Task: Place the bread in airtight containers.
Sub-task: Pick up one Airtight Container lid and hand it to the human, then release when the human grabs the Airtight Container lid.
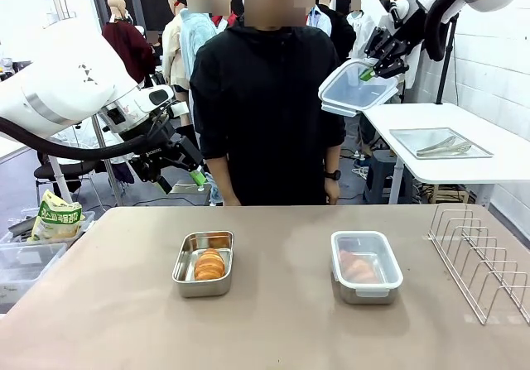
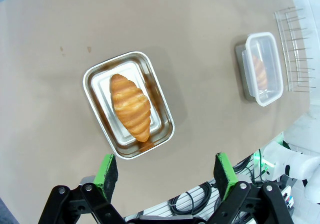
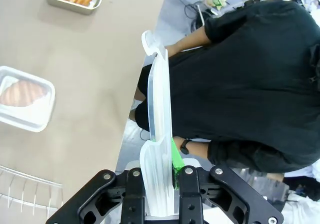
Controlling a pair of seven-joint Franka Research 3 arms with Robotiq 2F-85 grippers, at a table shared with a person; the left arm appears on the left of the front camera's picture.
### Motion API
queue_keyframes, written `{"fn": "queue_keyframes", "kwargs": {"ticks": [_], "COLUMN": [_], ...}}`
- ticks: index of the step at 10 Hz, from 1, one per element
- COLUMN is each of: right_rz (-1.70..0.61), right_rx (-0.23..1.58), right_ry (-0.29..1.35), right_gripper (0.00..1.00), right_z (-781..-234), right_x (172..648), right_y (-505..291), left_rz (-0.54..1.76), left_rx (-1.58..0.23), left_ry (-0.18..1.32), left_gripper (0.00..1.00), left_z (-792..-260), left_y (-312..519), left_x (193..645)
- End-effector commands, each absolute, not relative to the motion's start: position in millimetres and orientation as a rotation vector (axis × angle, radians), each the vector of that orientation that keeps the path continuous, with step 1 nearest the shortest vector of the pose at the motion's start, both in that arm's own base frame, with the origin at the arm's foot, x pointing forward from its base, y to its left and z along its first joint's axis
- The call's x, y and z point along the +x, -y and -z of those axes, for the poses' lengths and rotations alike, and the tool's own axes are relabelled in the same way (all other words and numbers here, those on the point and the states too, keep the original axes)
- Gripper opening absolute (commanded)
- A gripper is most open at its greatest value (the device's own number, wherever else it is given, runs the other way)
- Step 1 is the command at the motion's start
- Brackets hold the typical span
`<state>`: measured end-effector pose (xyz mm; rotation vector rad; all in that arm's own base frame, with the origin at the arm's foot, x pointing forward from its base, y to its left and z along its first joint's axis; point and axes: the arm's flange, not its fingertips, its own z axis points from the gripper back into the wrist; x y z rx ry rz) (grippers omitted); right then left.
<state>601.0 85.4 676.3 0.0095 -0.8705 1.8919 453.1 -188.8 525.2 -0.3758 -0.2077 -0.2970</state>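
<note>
Right now my right fingers [image 3: 162,181] pinch a clear lid [image 1: 358,89] aloft; my left fingers [image 2: 167,170] spread empty above the open tin [image 2: 128,104] with its croissant [image 2: 130,106]; the far tin [image 1: 366,267] looks lidded.

Print shows on a yellow-and-green snack bag [image 1: 56,218] standing at the left edge of the table [image 1: 273,320]: a line of characters runs across its front, too small and blurred to read. A small white marking sits on the black body of the left claw [image 1: 197,175] in the front view, also illegible. Nothing else carries readable text, labels or numbers.
</note>
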Motion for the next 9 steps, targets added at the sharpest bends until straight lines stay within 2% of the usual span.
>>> {"fn": "queue_keyframes", "kwargs": {"ticks": [1,9], "right_rz": [-1.880,-1.880], "right_rx": [0.010,0.010], "right_ry": [0.882,0.882], "right_gripper": [0.00,0.00], "right_z": [-678.8,-678.8], "right_x": [600.4,600.4], "right_y": [-85.6,-85.6], "left_rz": [0.295,0.295], "left_rx": [-0.356,-0.356], "left_ry": [0.210,0.210], "left_gripper": [1.00,1.00], "left_z": [-526.2,-526.2], "left_y": [187.7,187.7], "left_x": [453.6,453.6]}}
